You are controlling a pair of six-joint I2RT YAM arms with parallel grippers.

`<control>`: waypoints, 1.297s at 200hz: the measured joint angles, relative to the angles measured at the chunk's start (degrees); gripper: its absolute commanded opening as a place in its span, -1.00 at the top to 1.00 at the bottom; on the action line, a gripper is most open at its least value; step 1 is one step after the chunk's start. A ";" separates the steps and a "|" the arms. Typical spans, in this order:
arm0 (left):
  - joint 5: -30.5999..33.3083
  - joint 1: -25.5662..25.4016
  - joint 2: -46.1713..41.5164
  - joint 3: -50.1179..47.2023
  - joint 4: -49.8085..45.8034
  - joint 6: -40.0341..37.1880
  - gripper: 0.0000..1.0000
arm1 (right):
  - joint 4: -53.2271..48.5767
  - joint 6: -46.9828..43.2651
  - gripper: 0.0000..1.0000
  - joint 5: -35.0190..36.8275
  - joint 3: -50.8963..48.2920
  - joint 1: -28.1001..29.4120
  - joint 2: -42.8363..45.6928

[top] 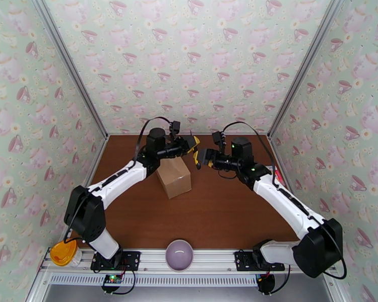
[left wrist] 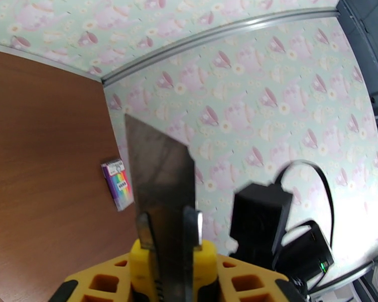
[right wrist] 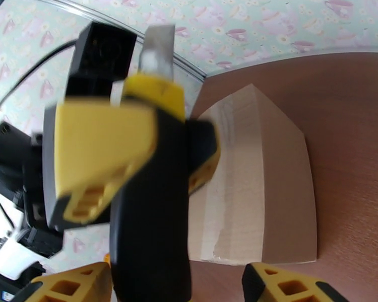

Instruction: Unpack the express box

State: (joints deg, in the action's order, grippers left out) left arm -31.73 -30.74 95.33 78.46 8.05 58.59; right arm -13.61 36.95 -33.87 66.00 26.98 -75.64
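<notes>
Well, the express box (top: 175, 178) sits a little left of centre in the top view, on the brown table (top: 214, 212), turned at an angle to the frame edges. It is a plain brown cardboard carton with its top closed and flat. From the right wrist it occupies the centre-right of the picture (right wrist: 274, 197), and a paler strip of tape (right wrist: 237, 182) runs along the seam and folds over the near edge, lower centre.

Just above the box's upper corner in the top view, the left gripper (top: 189, 143) is pinching a utility knife (right wrist: 148, 207) with a black-and-yellow handle. In the left wrist view the grey blade (left wrist: 159, 172) rises from between the yellow fingers (left wrist: 204, 257) toward the wallpaper. The right gripper (top: 201, 158) is just right of it, near the knife. Its yellow fingers (right wrist: 285, 285) stand spread at the bottom of its own view, with the knife handle between them and closer to the left one.

A small rainbow-printed packet (left wrist: 118, 184) lies on the table at centre-left of the left wrist view.
</notes>
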 measured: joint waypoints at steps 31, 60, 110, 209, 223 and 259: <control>3.26 -0.35 0.00 2.49 -6.29 -2.10 1.00 | -6.10 -4.57 -0.52 5.77 2.56 3.63 0.11; 6.38 -0.72 0.02 3.78 -11.93 -3.91 1.00 | -11.54 -8.50 -0.53 12.48 5.27 7.02 0.11; 10.14 -1.22 0.11 4.59 -17.75 -5.09 1.00 | -16.87 -13.20 -0.39 22.75 9.81 11.89 -2.38; 14.53 -1.22 -0.94 -0.96 -12.24 3.26 1.00 | -17.09 -14.38 -0.42 33.22 9.64 13.94 -4.33; 15.21 -1.22 -1.18 -1.62 -10.86 4.87 1.00 | -15.85 -14.49 -0.46 33.53 8.31 14.01 -2.91; 18.73 -1.16 -2.93 -2.40 -6.91 10.16 1.00 | -11.82 -14.25 -0.53 35.23 4.17 14.16 3.93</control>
State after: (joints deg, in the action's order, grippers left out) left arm -12.99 -31.90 92.40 76.05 1.15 68.75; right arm -25.43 22.70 1.37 70.17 41.15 -71.70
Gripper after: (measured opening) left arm 0.361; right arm 0.755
